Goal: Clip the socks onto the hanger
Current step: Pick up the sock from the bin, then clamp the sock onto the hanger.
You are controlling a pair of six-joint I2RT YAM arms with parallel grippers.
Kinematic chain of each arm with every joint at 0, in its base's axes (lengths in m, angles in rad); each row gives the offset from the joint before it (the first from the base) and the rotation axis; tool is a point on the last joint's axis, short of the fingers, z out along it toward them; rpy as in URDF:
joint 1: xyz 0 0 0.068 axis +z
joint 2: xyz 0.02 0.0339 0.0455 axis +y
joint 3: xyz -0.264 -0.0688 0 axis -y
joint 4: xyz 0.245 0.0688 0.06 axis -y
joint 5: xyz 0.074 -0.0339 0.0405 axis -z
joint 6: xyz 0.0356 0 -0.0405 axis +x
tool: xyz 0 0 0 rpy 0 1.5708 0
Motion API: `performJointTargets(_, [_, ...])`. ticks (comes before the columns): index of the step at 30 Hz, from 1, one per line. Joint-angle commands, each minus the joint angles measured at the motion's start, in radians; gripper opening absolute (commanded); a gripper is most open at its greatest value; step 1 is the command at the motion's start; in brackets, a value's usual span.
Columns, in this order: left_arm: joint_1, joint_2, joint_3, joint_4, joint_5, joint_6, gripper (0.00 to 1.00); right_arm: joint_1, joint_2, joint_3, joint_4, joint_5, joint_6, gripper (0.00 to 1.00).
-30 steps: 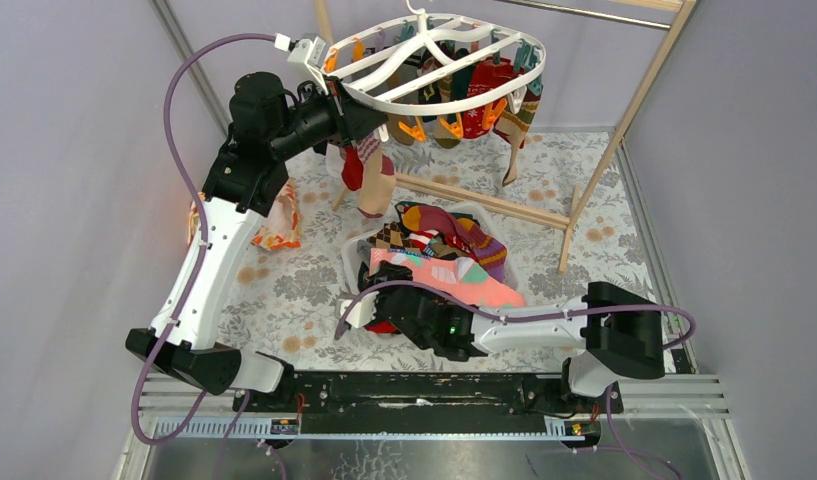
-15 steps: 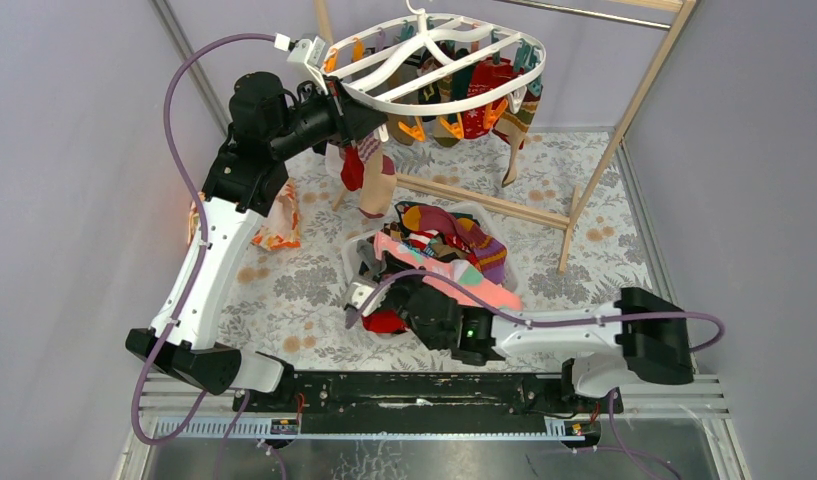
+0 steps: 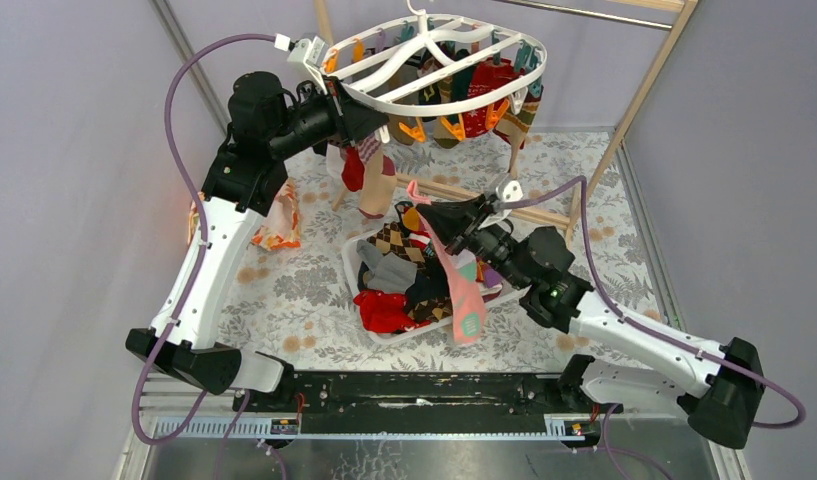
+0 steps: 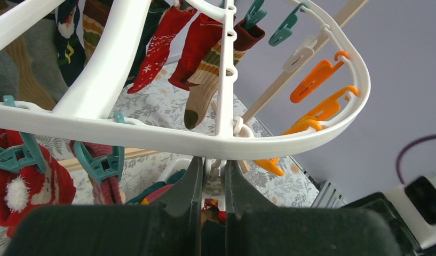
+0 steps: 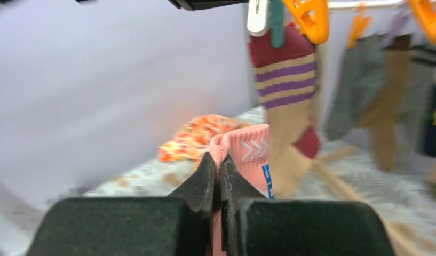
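With right gripper (image 5: 216, 160) pinching the pink sock (image 5: 247, 152) by its cuff and left gripper (image 4: 211, 170) nipped narrow on a white clip of the hanger (image 4: 290, 144), raise your cuff squarely into that white clip.

Top cam overhead-rear; wrist cams close-up; hanger (image 4: 151, 136) in all.

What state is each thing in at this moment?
left claw, shut on a white clip
hanger, hanging, with clipped socks
right claw, shut on the pink sock
pink sock, held up, dangling over the basket
orange clips, empty
basket, holding loose socks
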Motion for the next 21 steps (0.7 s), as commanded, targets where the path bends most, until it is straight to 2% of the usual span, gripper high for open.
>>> performJointTargets(1, [0.017,0.001,-0.023,0.045,0.045,-0.047,0.0,-0.132,0.048,-0.054,0.243,-0.433,0.495,0.0])
performJointTargets(5, [0.02,0.0,-0.067,0.096,0.096,-0.08,0.0,-0.269,0.236,-0.068,0.679,-0.695,0.894,0.0])
performJointTargets(9, [0.025,0.014,-0.063,0.11,0.142,-0.108,0.0,-0.358,0.472,0.014,1.101,-0.794,1.24,0.0])
performJointTargets(13, [0.027,0.016,-0.071,0.14,0.167,-0.133,0.0,-0.374,0.606,0.149,1.117,-0.852,1.332,0.0])
performJointTargets(21, [0.042,0.019,-0.09,0.186,0.243,-0.171,0.0,-0.404,0.74,0.364,1.12,-0.943,1.49,0.0])
